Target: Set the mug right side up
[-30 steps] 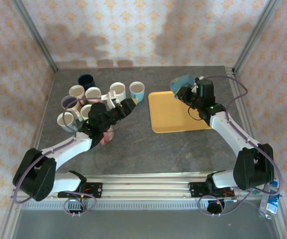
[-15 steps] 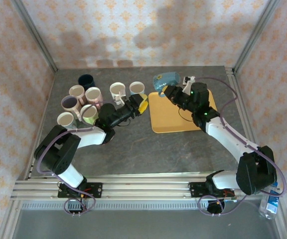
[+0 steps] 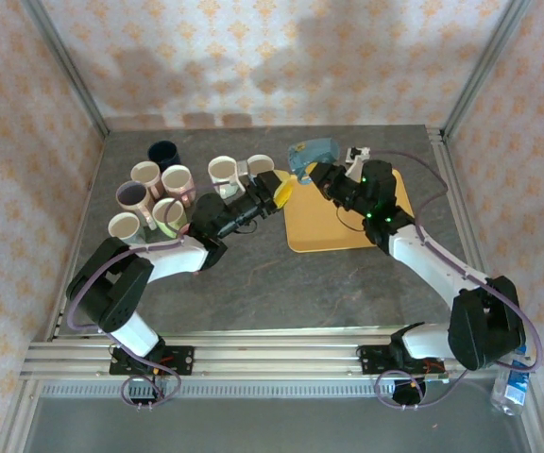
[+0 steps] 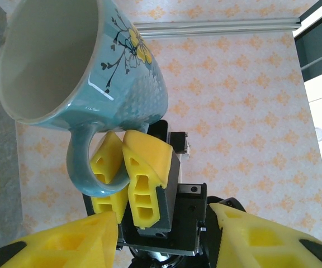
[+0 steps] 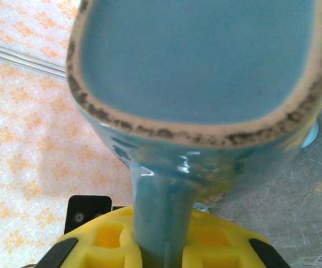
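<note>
Blue mug is held on its side at the far-left corner of the yellow tray. It is not upright.

- Grip: the right gripper is clamped on the mug's handle, with yellow fingers pinched on either side of the loop. In the right wrist view the handle runs straight down into the jaws, and the unglazed base ring faces that camera.
- Mouth: it points toward the left arm, so the left wrist view looks almost straight into the pale interior.
- Left gripper: it sits just beside the mug on the mouth side. Its jaws stand apart with nothing between them and are not touching the mug. Its fingers frame the bottom of its own wrist view, with the right gripper's body seen in the gap.
- Markings: the mug wall shows a yellow flower on thin black stems. I can't make out any lettering on it.
- Bottle: it lies on its side at the near-right corner, outside the frame rail. It has a blue label, too small to read.
- Count: one blue mug in the grip and one tray. Nine other mugs are clustered on the table at far left, mouths up. One of them is dark, the rest are light, and one is partly hidden behind the left arm.
</note>
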`<state>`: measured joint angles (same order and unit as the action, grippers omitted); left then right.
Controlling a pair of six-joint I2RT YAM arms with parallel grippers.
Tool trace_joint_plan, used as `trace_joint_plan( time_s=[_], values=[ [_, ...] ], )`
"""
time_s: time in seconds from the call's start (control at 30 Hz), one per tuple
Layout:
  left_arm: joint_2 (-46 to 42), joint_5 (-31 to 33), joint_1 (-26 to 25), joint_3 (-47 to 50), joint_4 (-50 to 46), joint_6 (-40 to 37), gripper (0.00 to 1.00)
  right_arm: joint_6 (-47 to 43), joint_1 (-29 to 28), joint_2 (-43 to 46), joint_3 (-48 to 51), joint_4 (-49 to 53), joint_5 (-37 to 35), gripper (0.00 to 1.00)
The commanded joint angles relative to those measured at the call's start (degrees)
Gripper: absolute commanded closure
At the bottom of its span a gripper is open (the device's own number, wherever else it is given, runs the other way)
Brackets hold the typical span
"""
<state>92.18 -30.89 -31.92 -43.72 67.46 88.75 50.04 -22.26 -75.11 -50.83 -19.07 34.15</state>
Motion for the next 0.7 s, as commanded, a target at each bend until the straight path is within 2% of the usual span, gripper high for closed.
trace_joint_plan(
  time_s=[0.0,0.27,0.67],
  values=[
    [0.8,0.8,-0.3,-2.5,0.6,2.1,0.55,0.9,-0.6,3.4,0.1,-8.2,0.7,1.00],
    [2.0,1.1,-0.9,-2.8,-3.5,5.0,0.54,0.6,-0.6,4.4,1.3,-10.0,0.0,1.00],
    [3.9,2.0,-2.4,-6.5,-0.4,8.9,0.54,1.6,-1.7,4.2,2.9,-15.1,1.0,1.00]
  ],
)
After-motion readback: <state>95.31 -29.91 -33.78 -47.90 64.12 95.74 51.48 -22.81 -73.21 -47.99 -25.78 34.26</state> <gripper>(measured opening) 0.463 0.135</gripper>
